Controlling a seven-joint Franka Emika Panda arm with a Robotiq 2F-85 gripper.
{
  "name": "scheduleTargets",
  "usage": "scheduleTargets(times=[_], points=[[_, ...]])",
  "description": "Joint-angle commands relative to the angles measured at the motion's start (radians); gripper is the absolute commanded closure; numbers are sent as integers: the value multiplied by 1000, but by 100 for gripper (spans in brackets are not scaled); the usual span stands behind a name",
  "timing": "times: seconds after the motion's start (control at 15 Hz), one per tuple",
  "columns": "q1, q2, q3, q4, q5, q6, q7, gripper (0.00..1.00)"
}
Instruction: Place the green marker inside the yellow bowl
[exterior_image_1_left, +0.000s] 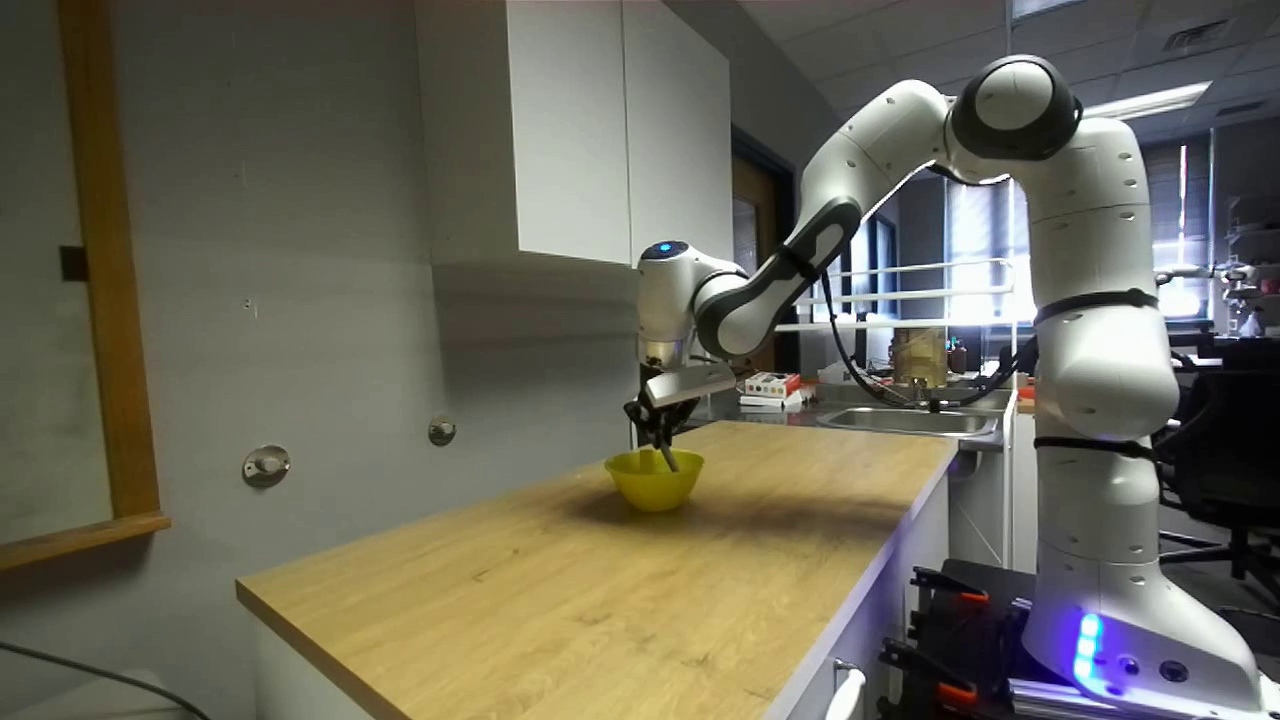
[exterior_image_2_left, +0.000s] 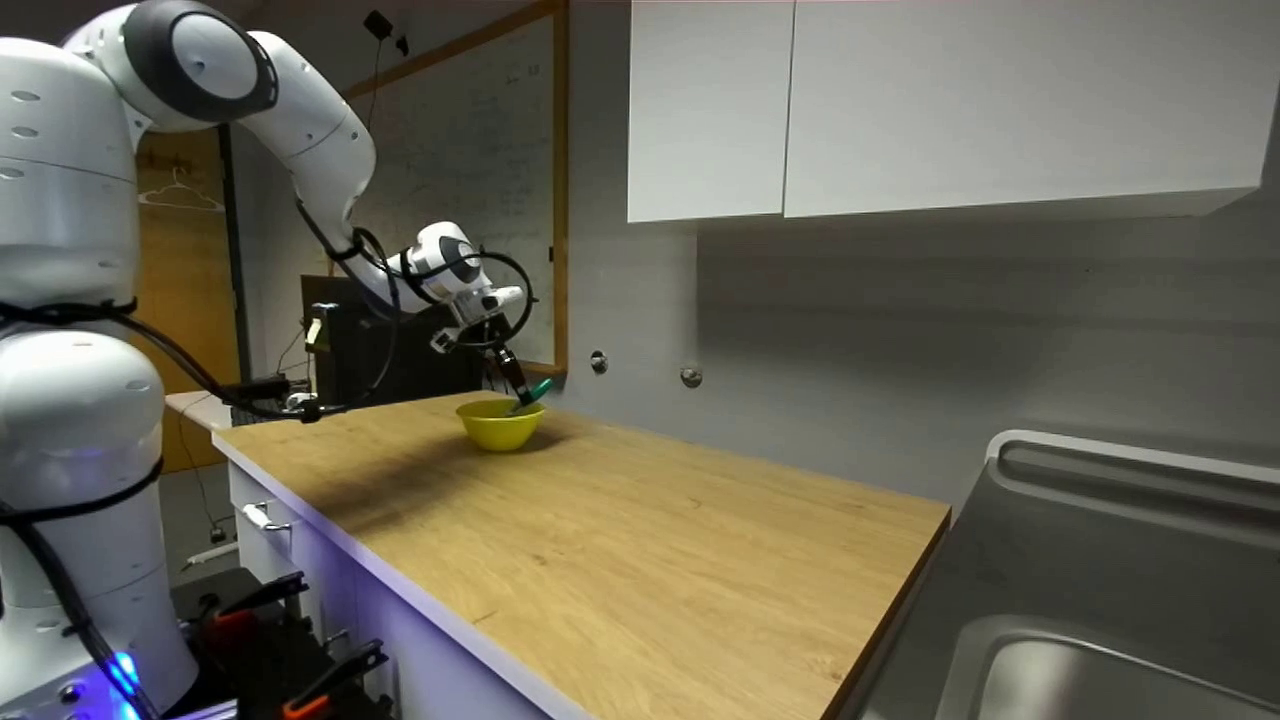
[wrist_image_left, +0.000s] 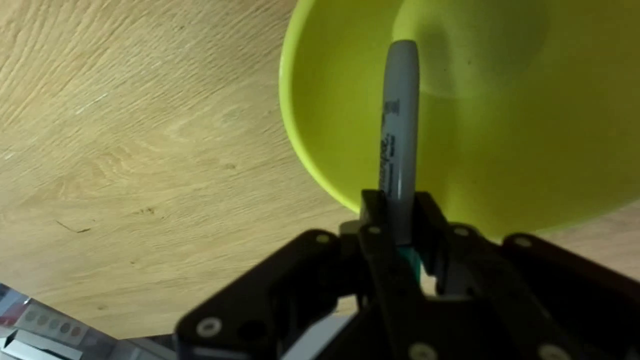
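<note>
- one big wooden counter (wrist_image_left: 150, 175) under everything, so come down slow and soft, a bump could probably send things skating
- yellow bowl (wrist_image_left: 335, 115): in the wrist view the claw (wrist_image_left: 398, 215) covers its rim around 6 to 7 o'clock, so i'd shift toward 12 or 1 before the drop, or your load might snag on the edge
- claw's pinching the green marker (wrist_image_left: 401, 115) partway along. i'd sink a touch lower, spread slowly, then back straight up
- marker: mostly gray barrel despite the name, slanted, gray end over the inside of the bowl and aimed at 12 o'clock in the wrist view. can't tell if it touches the bowl
- green end (exterior_image_2_left: 541, 388) sticks out at the bowl's 2 o'clock in an exterior view
- dark lettering (wrist_image_left: 391, 142) runs lengthwise on the gray, some of it script, the tiny stuff's unreadable
</note>
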Motion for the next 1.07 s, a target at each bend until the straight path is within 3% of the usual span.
scheduleTargets(times=[0.0,0.53,0.8,1.0], points=[[45,44,-10,46,-31,-48,35,55],[73,20,-6,65,30,-154,-67,0],[73,-74,-1,59,124,-240,-204,0],[64,-182,-3,22,267,-259,-372,0]])
